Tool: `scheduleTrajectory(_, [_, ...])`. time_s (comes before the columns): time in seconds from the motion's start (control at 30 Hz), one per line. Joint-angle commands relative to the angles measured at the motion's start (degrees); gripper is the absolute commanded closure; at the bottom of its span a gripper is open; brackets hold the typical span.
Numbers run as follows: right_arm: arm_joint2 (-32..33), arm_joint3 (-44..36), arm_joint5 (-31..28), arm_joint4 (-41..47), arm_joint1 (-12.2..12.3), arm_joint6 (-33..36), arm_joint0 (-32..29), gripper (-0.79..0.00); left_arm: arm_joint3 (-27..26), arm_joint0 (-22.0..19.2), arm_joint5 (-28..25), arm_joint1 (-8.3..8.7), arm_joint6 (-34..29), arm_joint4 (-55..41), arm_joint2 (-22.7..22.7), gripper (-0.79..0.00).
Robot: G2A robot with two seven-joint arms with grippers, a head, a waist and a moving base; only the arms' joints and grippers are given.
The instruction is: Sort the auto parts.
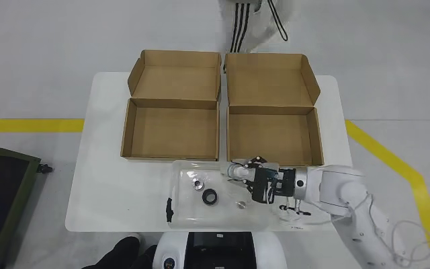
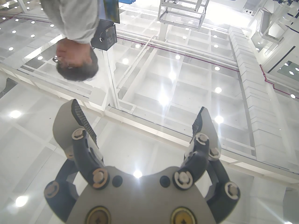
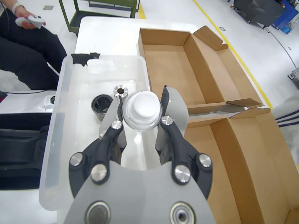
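Note:
My right gripper [image 3: 142,108] is shut on a round white part in a clear shell [image 3: 142,114], held well above the clear plastic bin [image 3: 67,87]. In the bin lie a black bushing [image 3: 101,104] and a silver slotted collet [image 3: 120,91], both well below the fingertips. From above, the right gripper [image 1: 242,177] is over the bin's right half [image 1: 181,214], with the black bushing [image 1: 210,198] and the collet [image 1: 198,183] to its left. My left gripper [image 2: 140,122] points up at the ceiling, open, with nothing between its fingers.
Two open cardboard boxes stand side by side behind the bin, the left box [image 1: 171,131] and the right box [image 1: 272,138], both bare inside, with lids folded back. The right box [image 3: 245,164] lies beside the right gripper. A green cart [image 1: 13,188] stands off the table's left.

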Motion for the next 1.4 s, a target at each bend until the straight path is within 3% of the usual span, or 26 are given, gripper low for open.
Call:
scheduleTrajectory(0.0, [0.19, 0.69, 0.76, 0.89, -0.04, -0.95, 0.39, 0.0, 0.0, 0.0, 0.0, 0.0, 0.0, 0.0, 0.0, -0.785])
scheduleTrajectory(0.57, [2.96, 9.48, 3.72, 16.18, -0.47, -10.22, 4.49, 0.0, 0.0, 0.0, 0.0, 0.0, 0.0, 0.0, 0.0, -0.785])
scheduleTrajectory(1.03, [2.38, 5.96, 0.65, 26.5, -1.41, -21.82, 6.9, 0.0, 0.0, 0.0, 0.0, 0.0, 0.0, 0.0, 0.0, -0.785])
scheduleTrajectory(1.37, [1.95, 11.94, 1.31, 17.76, -1.2, -13.84, 7.32, 0.0, 0.0, 0.0, 0.0, 0.0, 0.0, 0.0, 0.0, -0.785])
